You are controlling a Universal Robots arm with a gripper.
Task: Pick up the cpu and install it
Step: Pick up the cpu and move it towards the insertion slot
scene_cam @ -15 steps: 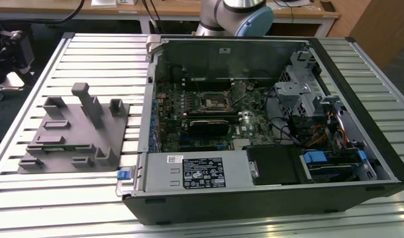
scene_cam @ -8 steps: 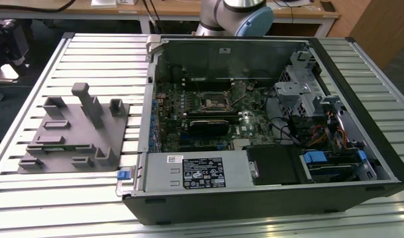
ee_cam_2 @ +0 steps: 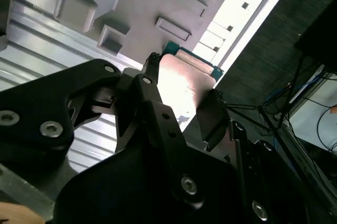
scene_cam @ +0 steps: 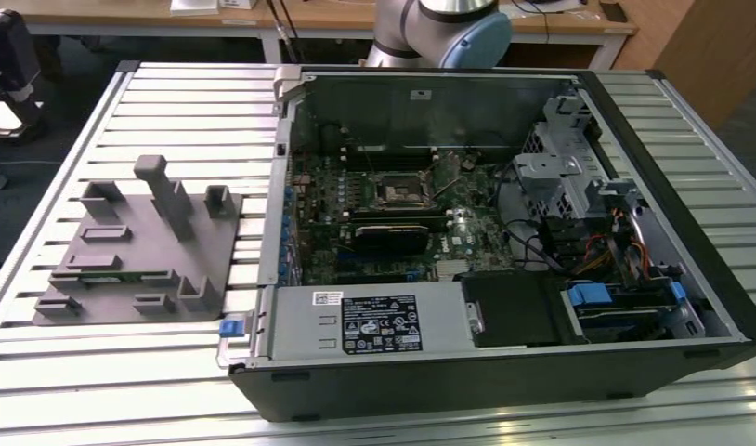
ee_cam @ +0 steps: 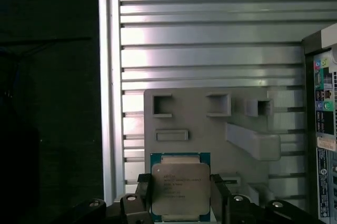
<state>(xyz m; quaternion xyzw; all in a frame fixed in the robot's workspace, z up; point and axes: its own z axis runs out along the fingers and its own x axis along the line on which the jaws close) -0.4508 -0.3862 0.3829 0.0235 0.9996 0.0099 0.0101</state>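
- The claw [ee_cam: 181, 191] is clamped on the cpu [ee_cam: 180, 182] in the first wrist view, a black finger [ee_cam: 145, 195] pressed to each of two opposite edges and the pale metal top facing the camera.
- The chip hangs clear above the grey fixture [ee_cam: 210, 129], which lies on the slatted metal table [ee_cam: 210, 23] beneath it.
- In the exterior view, the same fixture sits toward the exterior view's left, just beside the open computer case [scene_cam: 675, 232].
- Inside the case, the black socket frame [scene_cam: 397, 190] sits near the middle of the motherboard [scene_cam: 477, 232].
- By the look of it, the pick-up is done and the install is not yet begun.
- Seating the chip calls for a level carry over the case wall and square alignment with the socket.
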